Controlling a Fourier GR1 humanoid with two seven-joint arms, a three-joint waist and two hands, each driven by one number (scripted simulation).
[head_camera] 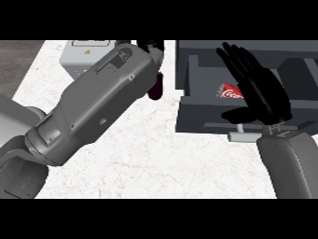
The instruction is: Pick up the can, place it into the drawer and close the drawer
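Already the can [231,91] lies inside the open drawer [306,95], partly hidden by the right hand [261,95] — fingers straight, holding nothing. Left hand [151,49] (mostly hidden; fingers unclear) hovers over the table [161,154]. Risk: a skewed push jams the drawer.

White marble counter [154,154], grey box [79,58], dark drawer unit [203,119]

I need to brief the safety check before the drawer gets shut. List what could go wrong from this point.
1. The right hand hangs open over the open drawer; pushing the front now might trap it.
2. The can is mostly hidden by that hand, so whether it lies settled cannot be told; it might jam the drawer.
3. The left hand sits close beside the drawer's left wall and could be bumped.
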